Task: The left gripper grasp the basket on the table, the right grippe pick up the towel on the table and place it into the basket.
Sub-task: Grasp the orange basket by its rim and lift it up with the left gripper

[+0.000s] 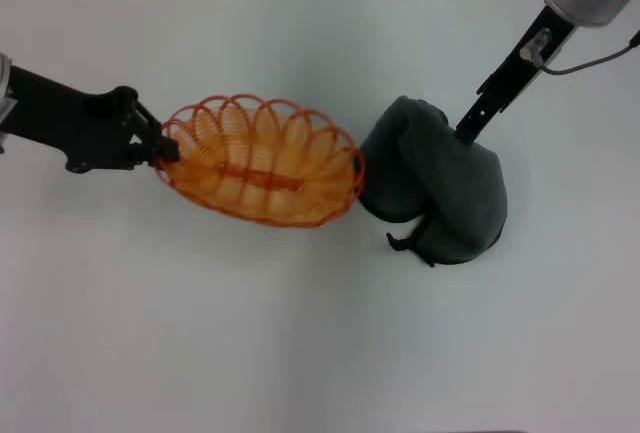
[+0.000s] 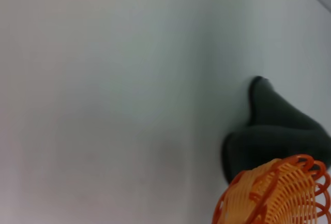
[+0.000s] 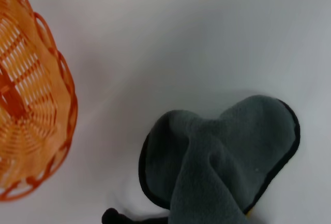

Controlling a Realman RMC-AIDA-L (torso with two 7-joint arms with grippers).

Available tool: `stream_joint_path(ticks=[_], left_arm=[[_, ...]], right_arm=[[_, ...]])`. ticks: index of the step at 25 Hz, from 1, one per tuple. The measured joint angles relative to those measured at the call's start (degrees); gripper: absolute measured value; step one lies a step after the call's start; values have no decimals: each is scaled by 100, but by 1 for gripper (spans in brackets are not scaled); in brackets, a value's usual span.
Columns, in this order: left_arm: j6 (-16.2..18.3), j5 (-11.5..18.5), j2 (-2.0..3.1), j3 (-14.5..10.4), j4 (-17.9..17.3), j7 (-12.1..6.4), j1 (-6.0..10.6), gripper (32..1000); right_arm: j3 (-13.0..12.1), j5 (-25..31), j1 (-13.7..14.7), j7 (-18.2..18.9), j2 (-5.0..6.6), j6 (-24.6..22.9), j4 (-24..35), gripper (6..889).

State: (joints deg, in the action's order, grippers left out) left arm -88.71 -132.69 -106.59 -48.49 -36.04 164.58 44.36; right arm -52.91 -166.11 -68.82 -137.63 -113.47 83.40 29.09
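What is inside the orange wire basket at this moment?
The oval orange wire basket holds nothing; only its woven bottom shows. The dark grey-green towel lies beside it on the white table.

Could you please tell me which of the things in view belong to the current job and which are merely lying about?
Part of the job:
- basket, its rim gripped by the left gripper
- towel, outside the basket on the table
- right gripper, at the towel's top

Lying about:
- nothing else visible
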Motion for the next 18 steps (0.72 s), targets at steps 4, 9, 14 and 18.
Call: stream_joint_path(ticks=[4,9,14,18], left_arm=[[-81,376,23,-2,47,79,14,111],[-35,728,104,10,13,155,24,111],[47,707,191,215,-104,218,-17,111],[89,686,249,258,-151,251,-46,111]], right_arm=[[0,0,0,0,0,0,0,848],[0,0,0,6,0,-8,0,847],[0,4,2,0,0,-107,-6,847],[13,5,38,-22,0,-150,-22,847]])
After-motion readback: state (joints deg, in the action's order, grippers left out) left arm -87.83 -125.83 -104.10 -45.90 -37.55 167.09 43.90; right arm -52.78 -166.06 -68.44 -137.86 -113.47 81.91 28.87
